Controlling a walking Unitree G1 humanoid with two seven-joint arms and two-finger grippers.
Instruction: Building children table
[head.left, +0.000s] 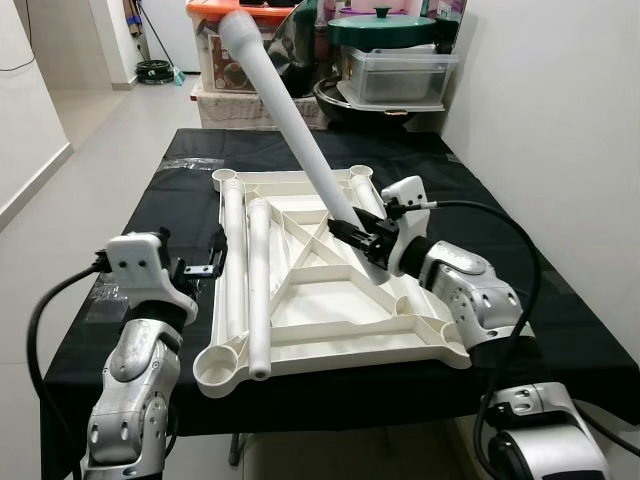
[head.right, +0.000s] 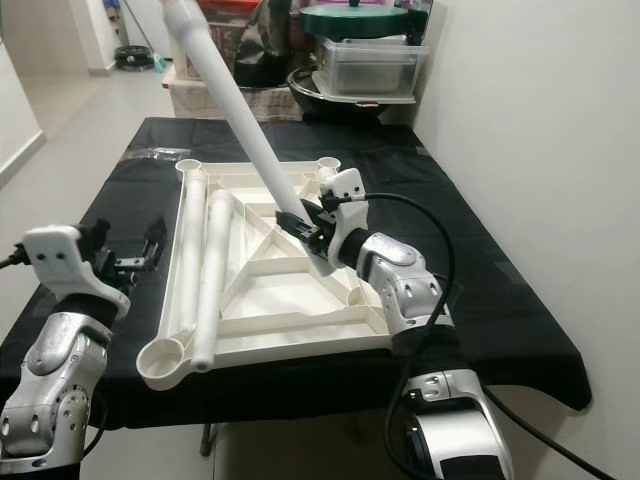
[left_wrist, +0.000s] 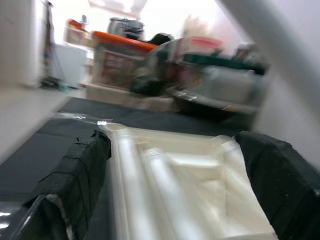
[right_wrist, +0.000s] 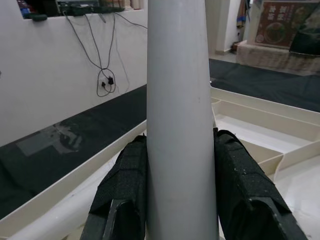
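Tabletop (head.left: 330, 300) flipped upside down on the black cloth (head.left: 560, 330), ribs and corner sockets facing up, presumably so the legs can drop straight in. Two spare legs (head.left: 250, 280) parked side by side along the left edge, lying flat inside the rim, probably waiting their turn and kept out of the way of the middle.

Right gripper (head.left: 352, 228) clamped around the narrow end of a third leg (head.left: 290, 115), one finger (right_wrist: 122, 195) on each side, pads flat against the tube. Grabbed low, near the end, so the rest of the leg sticks up and away, tilted toward the far left, thick end well above the clutter at the back of the room. Looks like a carry pose rather than an insert pose: the leg's held end hovers over the centre ribs, not over any socket. Hard to tell which socket is the target; near right one sits nearest.

Right arm reaching in from the near right, forearm angled across the tabletop, wrist cocked upward to keep the leg off the plastic.

Left gripper (head.left: 205, 268) off to the left side of the tabletop, just beside the rim, fingers (left_wrist: 75, 175) spread wide and holding nothing. Elbow bent, forearm raised, aimed along the table toward the far end. Guessing standby, or ready to steady the tabletop once the leg gets pushed home.
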